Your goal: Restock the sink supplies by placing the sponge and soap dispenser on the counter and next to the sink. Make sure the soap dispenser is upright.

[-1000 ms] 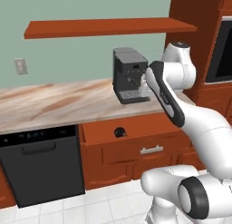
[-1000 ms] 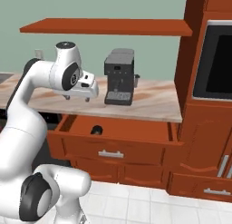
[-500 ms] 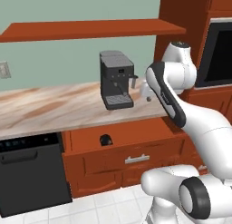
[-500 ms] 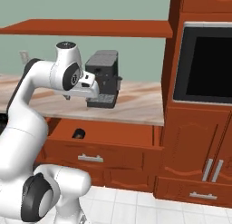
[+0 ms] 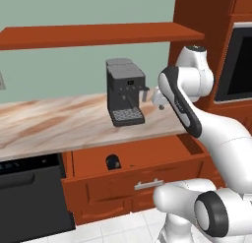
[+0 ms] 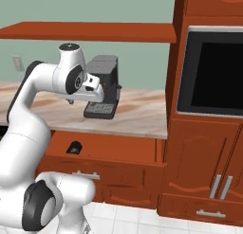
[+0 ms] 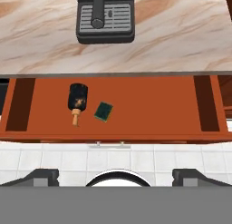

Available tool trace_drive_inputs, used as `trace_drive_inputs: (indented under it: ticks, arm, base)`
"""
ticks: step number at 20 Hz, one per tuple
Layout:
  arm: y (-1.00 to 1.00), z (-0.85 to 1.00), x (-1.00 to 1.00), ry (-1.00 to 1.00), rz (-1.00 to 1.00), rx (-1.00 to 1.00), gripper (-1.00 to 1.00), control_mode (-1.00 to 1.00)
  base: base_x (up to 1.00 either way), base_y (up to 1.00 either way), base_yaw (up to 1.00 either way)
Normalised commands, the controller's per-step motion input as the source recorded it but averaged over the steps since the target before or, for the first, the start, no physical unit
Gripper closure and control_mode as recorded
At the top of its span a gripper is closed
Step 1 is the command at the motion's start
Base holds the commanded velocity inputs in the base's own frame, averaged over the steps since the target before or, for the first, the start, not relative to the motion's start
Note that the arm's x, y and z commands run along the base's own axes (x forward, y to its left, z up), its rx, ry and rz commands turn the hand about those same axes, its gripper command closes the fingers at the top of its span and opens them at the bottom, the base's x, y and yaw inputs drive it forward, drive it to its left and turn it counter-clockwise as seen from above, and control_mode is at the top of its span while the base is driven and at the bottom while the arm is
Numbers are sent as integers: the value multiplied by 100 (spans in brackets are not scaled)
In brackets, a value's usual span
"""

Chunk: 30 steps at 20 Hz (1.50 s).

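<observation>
Base was driven rightward, views shifted. Gripper (image 7: 116, 175) was held wide, empty; soap dispenser (image 7: 77, 100) lay toppled below-left of it in drawer (image 7: 149, 107), sponge (image 7: 103, 111) just beside.

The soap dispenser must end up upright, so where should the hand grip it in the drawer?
Grip the soap dispenser across its black body, coming straight down from above. It lies on its side in the open drawer, pump toward the drawer front, apart from the sponge, so its round sides are free.
</observation>
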Motion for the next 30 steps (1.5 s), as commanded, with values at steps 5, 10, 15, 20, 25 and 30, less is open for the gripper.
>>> trace_drive_inputs:
  ticks: [5,10,15,20,25,30]
  arm:
    - [0,0,0,0,0,0,-100,100]
    - [0,0,0,0,0,0,-100,100]
    - [-1,-18,1,0,0,0,-100,-100]
    - [16,-100,17,11,0,-3,-100,-100]
    - [34,-100,9,15,0,-3,-100,-100]
    - [17,-100,2,5,0,0,-100,-100]
  base:
    - [33,-14,0]
    - [6,-13,0]
    - [0,0,0]
    - [0,0,0]
    - [0,0,0]
    - [0,0,0]
